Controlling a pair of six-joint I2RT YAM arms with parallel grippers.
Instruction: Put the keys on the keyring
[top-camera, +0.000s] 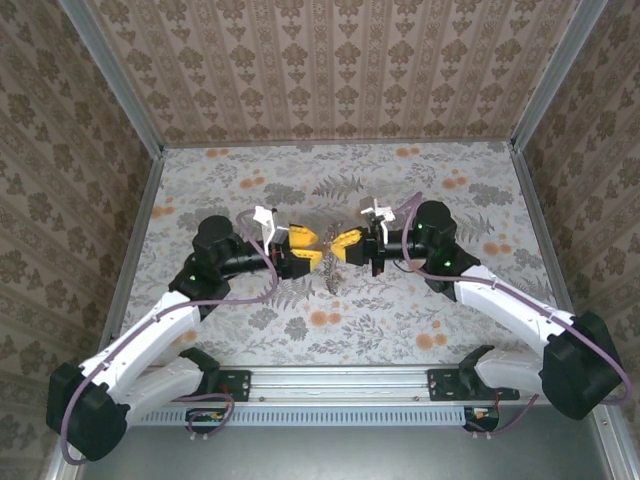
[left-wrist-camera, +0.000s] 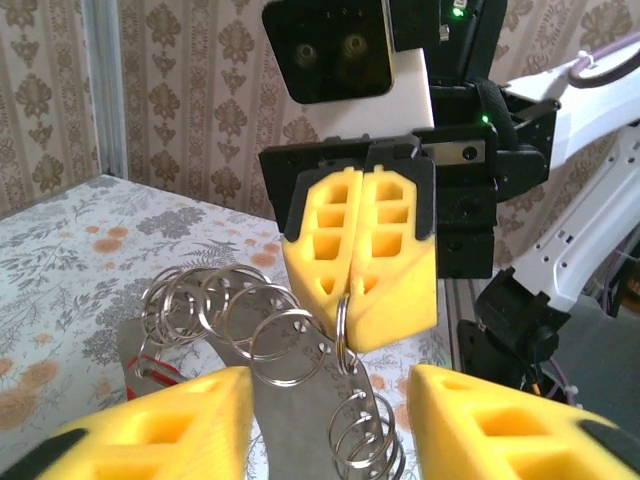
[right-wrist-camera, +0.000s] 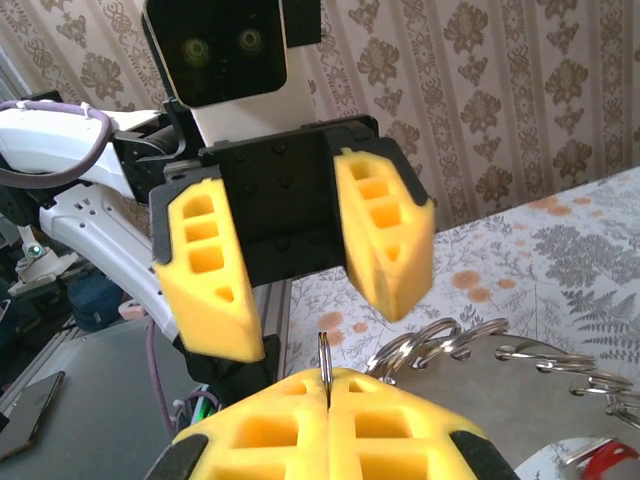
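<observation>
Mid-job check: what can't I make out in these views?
- Top view: what hangs on the keyring; too small and blurred.
- Left wrist view: the flat metal piece, its lower end cut off by the bottom edge; the red piece is mostly behind it.
- Right wrist view: how deep the pinched ring sits, hidden inside the shut right hand.

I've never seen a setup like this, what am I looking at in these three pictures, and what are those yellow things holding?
It is a robot: a left arm and a right arm bolted to a flower-patterned table. One picture looks down from above; the other two come from a camera on each wrist, showing that arm's yellow fingers at the bottom and the other gripper opposite. Between them is a bunch of metal split rings on a flat plate, with a red piece I cannot identify. The right gripper is shut, pinching one ring. The left gripper is open, holding nothing.
</observation>
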